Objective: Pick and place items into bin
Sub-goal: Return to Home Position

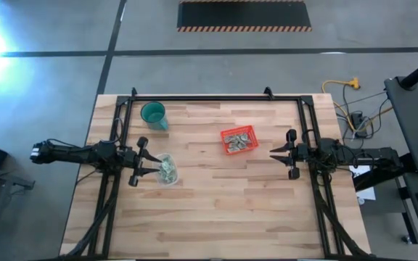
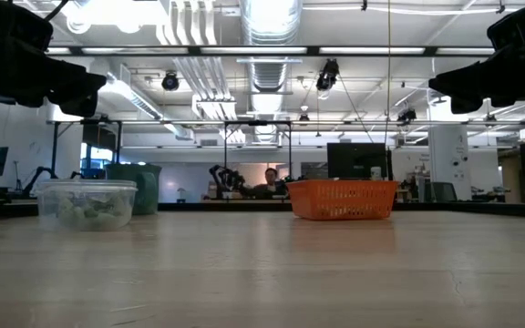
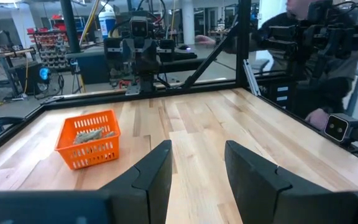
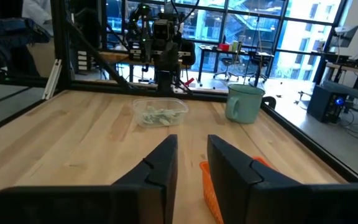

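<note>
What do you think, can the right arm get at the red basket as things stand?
Probably yes. The right gripper, open and raised above the table, faces the red basket; nothing stands between them, and the basket's top is uncovered.

I see a wooden tabletop (image 1: pixel 216 210) with a teal cup (image 1: pixel 153 114) near its far left corner and a clear plastic tub (image 1: pixel 167 170) just in front of it. On the floor beyond lie a black mat (image 1: pixel 244 16) with striped edges and a yellow cable (image 1: pixel 337 86).
</note>
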